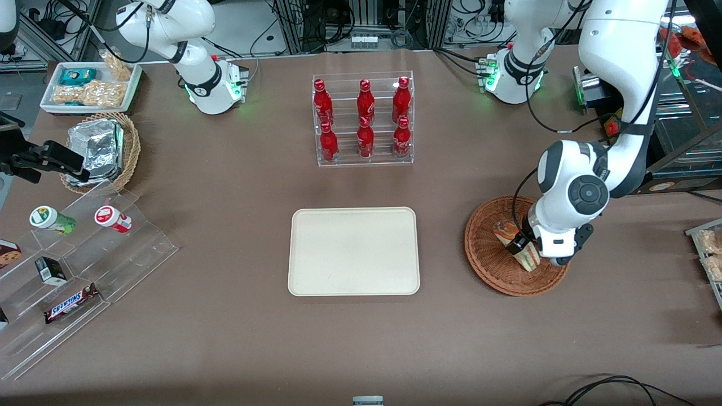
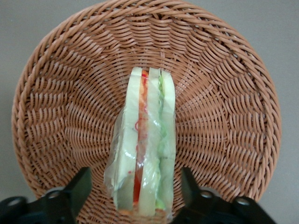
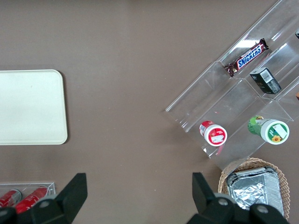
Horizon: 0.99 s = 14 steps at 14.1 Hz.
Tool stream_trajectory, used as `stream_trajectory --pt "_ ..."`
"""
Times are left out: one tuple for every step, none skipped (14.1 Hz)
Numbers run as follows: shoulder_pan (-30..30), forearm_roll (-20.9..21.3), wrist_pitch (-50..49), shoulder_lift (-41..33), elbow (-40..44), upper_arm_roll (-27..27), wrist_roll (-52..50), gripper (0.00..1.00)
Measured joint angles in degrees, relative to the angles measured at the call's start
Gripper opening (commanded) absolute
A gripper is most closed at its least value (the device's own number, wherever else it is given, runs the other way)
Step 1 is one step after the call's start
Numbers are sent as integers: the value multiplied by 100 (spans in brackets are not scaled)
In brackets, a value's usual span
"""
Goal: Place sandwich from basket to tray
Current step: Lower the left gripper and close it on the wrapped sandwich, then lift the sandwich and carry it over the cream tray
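The cream tray (image 1: 354, 251) is sitting bare mid-table. Toward the working arm's end, the reddish-brown wicker basket (image 1: 485, 248) is cradling the wrapped sandwich (image 2: 145, 144), and the left gripper (image 2: 136, 192) is straddling it, jaws spread, not yet clamping.

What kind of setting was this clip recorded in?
Probably a robotics lab staged as a snack counter: cola bottles in a clear rack, tiered acrylic shelves of snacks, equipment racks nearby. The gripper sits open around the sandwich in the basket, the tray bare.
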Motion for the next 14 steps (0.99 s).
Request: stream_trajectory --pt "0 0 0 54 36 1 -31 10" --pt "1 0 -1 85 55 5 -43 8" --pt "4 0 -16 90 71 10 -43 8" --pt "5 1 -81 88 116 14 -43 7" --pt "4 1 -246 87 217 14 -43 6" --pt "1 1 -577 83 395 12 -43 4" --pt "-1 1 -1058 72 662 2 -39 3" --pt "-12 -3 -1608 57 987 -31 -24 2" --pt "-46 -4 -2073 45 1315 -103 -21 1" --pt "-129 -5 -2322 42 1574 -188 -23 0" --pt "-263 -5 -2369 57 1721 -268 -25 0" --pt "-442 -3 -2340 112 1819 -319 -23 0" --pt "-658 -2 -2284 217 1946 -349 38 1" --pt "-894 -3 -2214 378 2153 -363 225 3"
